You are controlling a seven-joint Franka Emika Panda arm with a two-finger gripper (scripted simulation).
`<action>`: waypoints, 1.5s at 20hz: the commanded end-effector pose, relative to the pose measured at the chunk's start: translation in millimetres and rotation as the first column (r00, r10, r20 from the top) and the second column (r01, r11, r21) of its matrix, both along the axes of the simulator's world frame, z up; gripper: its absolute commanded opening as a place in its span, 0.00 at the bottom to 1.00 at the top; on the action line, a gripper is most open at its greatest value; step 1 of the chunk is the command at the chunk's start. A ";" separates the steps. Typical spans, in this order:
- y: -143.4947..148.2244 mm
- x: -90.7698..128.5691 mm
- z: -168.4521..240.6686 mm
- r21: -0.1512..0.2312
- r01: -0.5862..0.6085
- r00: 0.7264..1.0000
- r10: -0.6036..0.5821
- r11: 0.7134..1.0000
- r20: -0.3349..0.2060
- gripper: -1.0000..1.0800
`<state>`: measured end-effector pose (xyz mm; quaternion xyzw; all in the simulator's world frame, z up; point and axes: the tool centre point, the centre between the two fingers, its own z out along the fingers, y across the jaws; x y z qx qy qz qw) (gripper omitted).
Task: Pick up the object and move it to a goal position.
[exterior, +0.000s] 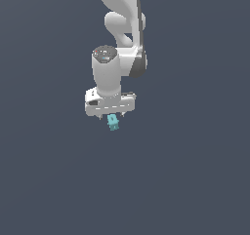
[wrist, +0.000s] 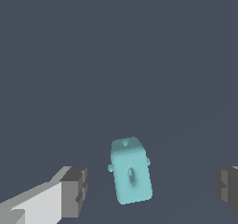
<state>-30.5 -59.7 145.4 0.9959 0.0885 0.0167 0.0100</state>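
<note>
Wrist view shows claw (wrist: 148,190) spread wide, teal object (wrist: 131,170) centred between its fingers, untouched, lined up for grasp.

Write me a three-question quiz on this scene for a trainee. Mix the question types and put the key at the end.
1. True or false: the gripper is shut on the teal block.
2. Multiple choice. In the wrist view, the teal block lies: A) beyond both fingers, B) in the gap between them, C) pressed against one of them.
3. Fill in: in the exterior view the teal block shows just below the white ____.

Key
1. False: the fingers stand wide apart with clear space on both sides of the block.
2. B
3. gripper
</note>
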 end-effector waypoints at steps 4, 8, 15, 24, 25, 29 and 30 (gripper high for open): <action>-3.0 -21.0 -30.6 0.008 -0.091 0.996 0.091 0.996 -0.020 0.96; -4.1 -31.6 -44.3 0.013 -0.132 0.991 0.133 0.991 -0.029 0.96; -4.8 -39.1 -53.4 0.017 -0.160 0.986 0.161 0.987 -0.035 0.96; -4.8 -39.5 -74.0 0.017 -0.158 0.987 0.159 0.987 -0.035 0.96; -4.5 -39.8 -79.4 0.017 -0.159 0.987 0.159 0.987 -0.035 0.96; -4.6 -40.1 -96.5 0.017 -0.160 0.986 0.161 0.987 -0.035 0.96; -4.5 -40.0 -99.1 0.017 -0.161 0.986 0.161 0.987 -0.035 0.96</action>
